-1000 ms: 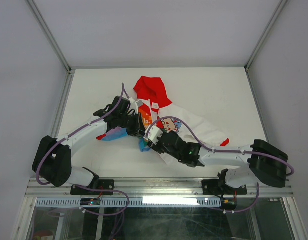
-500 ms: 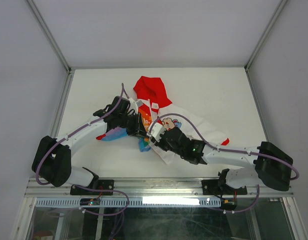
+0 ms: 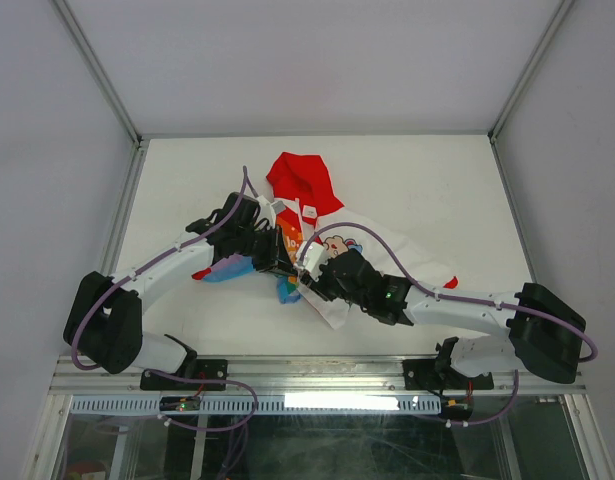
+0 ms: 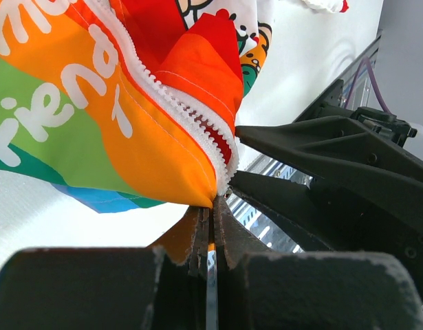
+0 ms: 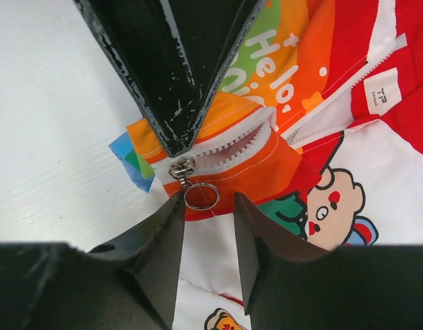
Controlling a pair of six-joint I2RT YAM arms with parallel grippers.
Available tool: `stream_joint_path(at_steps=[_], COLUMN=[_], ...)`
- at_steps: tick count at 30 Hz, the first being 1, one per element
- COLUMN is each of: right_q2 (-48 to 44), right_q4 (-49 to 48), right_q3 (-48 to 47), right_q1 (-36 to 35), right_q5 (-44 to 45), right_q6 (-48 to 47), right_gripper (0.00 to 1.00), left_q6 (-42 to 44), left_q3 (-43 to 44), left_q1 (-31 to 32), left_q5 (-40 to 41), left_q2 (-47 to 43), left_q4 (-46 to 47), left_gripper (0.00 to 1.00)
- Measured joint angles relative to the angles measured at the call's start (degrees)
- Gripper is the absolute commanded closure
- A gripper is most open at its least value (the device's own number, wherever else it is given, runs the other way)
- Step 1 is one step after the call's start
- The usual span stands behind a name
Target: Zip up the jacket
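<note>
Left gripper (image 4: 212, 206): my jaws are clamped tight here, pinching the bottom corner of the jacket (image 3: 397, 245) right where the zip teeth (image 4: 177, 110) run out. Orange fabric is squeezed flat between the pads.

Right gripper (image 5: 208, 206): jaws narrow but not closed, a slim gap between the two fingers, and nothing held in them.

Pull ring (image 5: 201, 196): it hangs from the slider (image 5: 181, 168) and sits right at the mouth of my right gap. From this angle I cannot say whether my fingertips touch it.

Slider: down at the low end of the zip, just beside the tip of my left fingers, which show as a black wedge in the right wrist view.

Zip: open above the slider. The two white rows of teeth bow apart, then run up side by side toward the small white label (image 5: 380, 91).

Jacket: lying on the white table (image 3: 437, 180), roughly central and just ahead of both my wrists. The red hood (image 3: 305, 190) points to the far side, and the white body spreads out to my right.

Prints: the rainbow panel with white lettering (image 5: 266, 62) lies on one side of the zip, and a cartoon face (image 5: 328, 206) on the white cloth lies on the other.

Arms: both reach inward, and the two grippers meet nose to nose at the hem.
</note>
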State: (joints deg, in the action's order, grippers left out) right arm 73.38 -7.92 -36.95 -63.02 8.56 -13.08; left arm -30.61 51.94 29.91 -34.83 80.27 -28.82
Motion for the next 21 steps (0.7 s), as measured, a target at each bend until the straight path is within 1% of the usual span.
stream_joint_path(at_steps=[18,21], right_q2=[2.7,3.4], right_q4=[-4.5,-5.4], right_q3=[0.0,0.0], right_q1=[1.0,1.2], right_q5=[-3.1,-3.6], right_q6=[0.2,0.4], right_gripper=[0.6,0.62], left_q6=[0.0,0.0], left_q3=[0.0,0.0], left_q1=[0.0,0.0], left_q5=[-0.2,-0.2], left_q2=[0.0,0.0], left_q4=[0.0,0.0], left_gripper=[1.0,1.0])
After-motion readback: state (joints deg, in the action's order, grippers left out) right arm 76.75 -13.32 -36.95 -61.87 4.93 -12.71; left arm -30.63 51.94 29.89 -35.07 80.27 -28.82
